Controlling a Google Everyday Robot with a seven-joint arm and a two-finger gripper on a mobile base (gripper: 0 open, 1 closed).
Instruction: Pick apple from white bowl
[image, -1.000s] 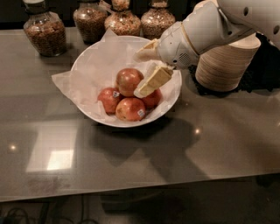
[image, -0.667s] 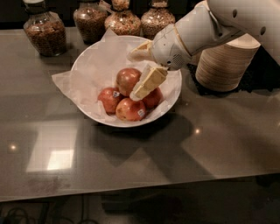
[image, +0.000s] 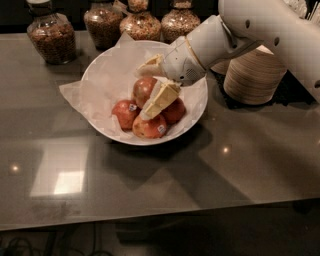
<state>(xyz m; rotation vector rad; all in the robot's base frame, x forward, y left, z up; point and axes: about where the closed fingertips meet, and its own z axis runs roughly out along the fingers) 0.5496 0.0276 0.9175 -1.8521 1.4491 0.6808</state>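
The gripper (image: 142, 93) hung wide open inside the white bowl (image: 199, 109), fingers straddling the apple (image: 142, 86) at the back of the pile. The arm (image: 260, 25) reached in from the right, angled downward. Closing squarely, clear of the stickered apples (image: 125, 113), looked the surest approach

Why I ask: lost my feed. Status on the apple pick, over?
Gripper inside white bowl, jaws open astride apple. Apple not lifted. Smaller stickered apples crowd beside it.
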